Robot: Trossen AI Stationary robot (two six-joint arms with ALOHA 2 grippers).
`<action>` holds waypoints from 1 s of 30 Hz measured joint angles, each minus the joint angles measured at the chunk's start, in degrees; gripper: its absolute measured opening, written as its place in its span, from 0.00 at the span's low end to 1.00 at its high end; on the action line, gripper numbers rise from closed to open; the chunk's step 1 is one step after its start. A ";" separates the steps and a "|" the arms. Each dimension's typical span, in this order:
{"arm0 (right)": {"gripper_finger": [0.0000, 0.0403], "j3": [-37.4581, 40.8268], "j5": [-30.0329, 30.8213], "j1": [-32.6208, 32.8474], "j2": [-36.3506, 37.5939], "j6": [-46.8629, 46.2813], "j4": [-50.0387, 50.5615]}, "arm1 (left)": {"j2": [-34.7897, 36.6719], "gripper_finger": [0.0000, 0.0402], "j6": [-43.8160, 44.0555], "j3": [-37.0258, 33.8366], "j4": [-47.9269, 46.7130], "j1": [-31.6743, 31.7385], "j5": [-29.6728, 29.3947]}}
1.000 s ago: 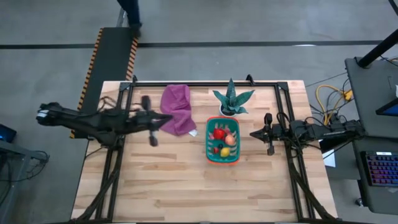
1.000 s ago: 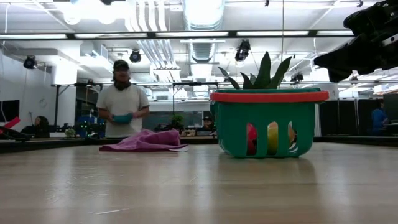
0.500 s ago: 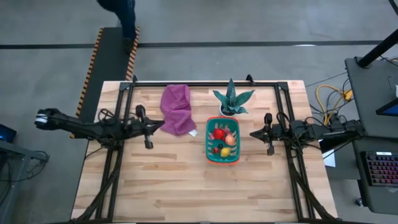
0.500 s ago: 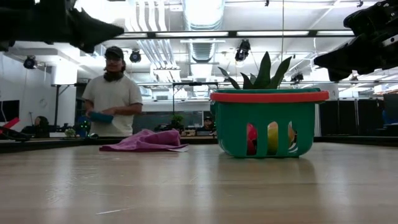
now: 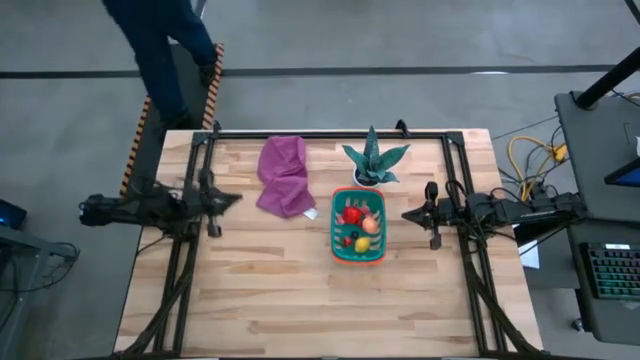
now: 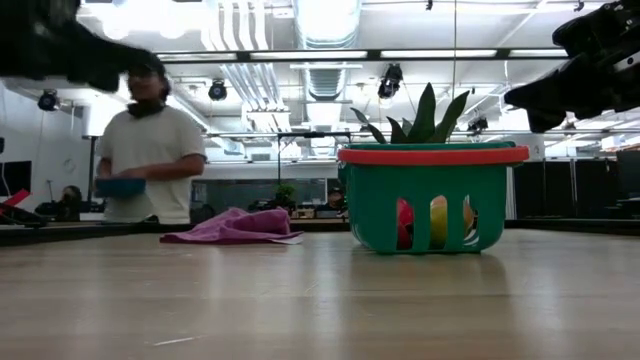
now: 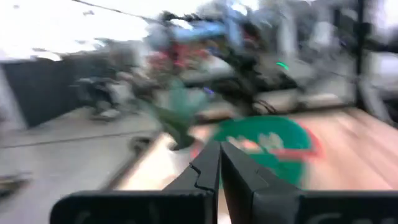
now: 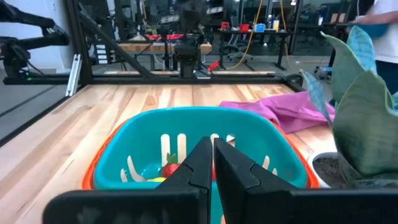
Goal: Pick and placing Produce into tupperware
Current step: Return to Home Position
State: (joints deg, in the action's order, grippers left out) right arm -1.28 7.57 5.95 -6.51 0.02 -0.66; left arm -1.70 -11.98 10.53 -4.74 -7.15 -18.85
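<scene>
The left pincer [image 5: 230,198] hangs over the 9 o'clock edge of the worktop [image 5: 280,290], tip aimed toward 3 o'clock. In its wrist view the two dark fingers [image 7: 208,163] lie pressed together with nothing between them. The right pincer [image 5: 410,215] hovers at 3 o'clock of the tupperware [image 5: 333,230], apart from it and pointing toward 9 o'clock. Its fingers [image 8: 200,160] are likewise closed flat on each other and carry nothing. The tupperware is a rectangular teal plastic basket with upright slots in its walls and a smooth orange rim. It stands just to the 3 o'clock side of the worktop's middle. All the produce lies inside it: a glossy red fruit [image 5: 351,214] toward 11 o'clock, a rounded orange-pink one [image 5: 371,225] toward 3 o'clock, a yellow lemon [image 5: 361,243] toward 6 o'clock, and a small dark piece [image 5: 348,240] beside the lemon. From table height, red, yellow and orange show through the slots in the basket wall [image 6: 375,200]. A spiky green plant [image 5: 373,158] in a white pot stands at 12 o'clock of the basket, just beside it. A crumpled purple cloth [image 5: 285,175] lies at its 10 o'clock. The worktop is pale wood laid in narrow joined strips, framed by black rails. A person [image 6: 150,150] stands beyond the far edge holding something blue.
</scene>
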 joint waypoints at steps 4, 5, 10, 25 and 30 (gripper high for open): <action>0.02 0.02 0.67 0.00 -0.01 0.06 -0.93 | -2.68 0.00 2.17 -0.17 2.05 0.07 6.13; 0.02 0.02 1.16 0.01 -0.01 0.06 -1.34 | -3.11 0.00 3.86 -0.99 1.12 0.08 6.38; 0.02 0.07 1.51 0.00 -0.15 0.42 -2.73 | -0.20 0.00 8.53 -5.48 1.10 0.11 11.65; 0.02 -0.63 1.53 0.00 0.79 1.78 -0.65 | 0.23 0.00 8.40 -9.08 4.06 0.19 11.40; 0.02 0.27 -0.01 0.03 1.21 -1.16 0.22 | -0.32 0.00 8.34 -9.08 3.86 0.19 11.48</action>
State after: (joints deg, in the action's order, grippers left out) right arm -1.01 7.55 5.98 -5.30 -1.14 -0.43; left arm -2.02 -3.64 1.45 -0.89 -6.96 -7.37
